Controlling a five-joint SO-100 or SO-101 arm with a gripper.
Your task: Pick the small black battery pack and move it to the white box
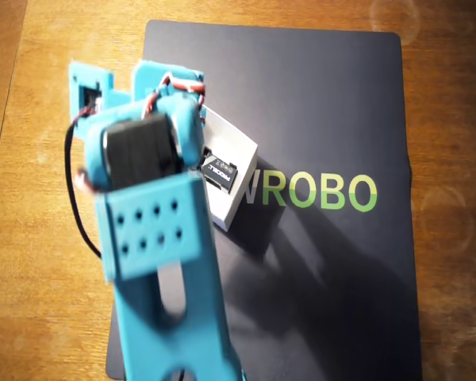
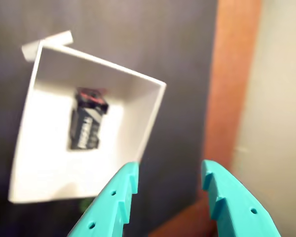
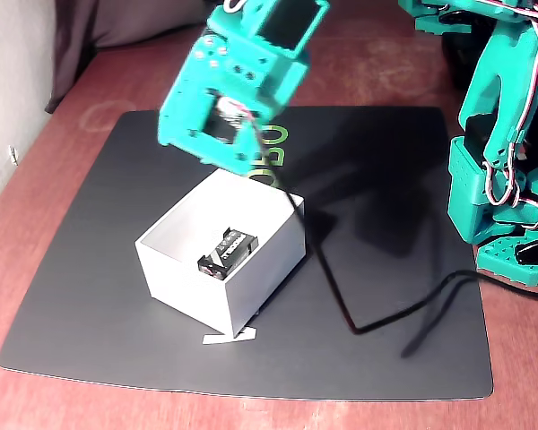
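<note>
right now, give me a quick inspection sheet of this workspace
surface: dark mat with green lettering, lying on a wooden table.
job's things: battery pack lies inside the white box, which sits on the mat.
clutter: none, just a white letter printed on the mat beside the box.
grippers: gripper open and empty, above the box edge, touching nothing.
cables: black cable trailing across the mat; red and white wires on the arm.
surroundings: pale wall past the table edge in the wrist view.

1. The blue arm [image 1: 155,230] covers the left half of the dark mat [image 1: 341,103].
2. The battery pack [image 1: 220,171] lies inside the white box [image 1: 239,194], beside green "ROBO" lettering [image 1: 317,190].
</note>
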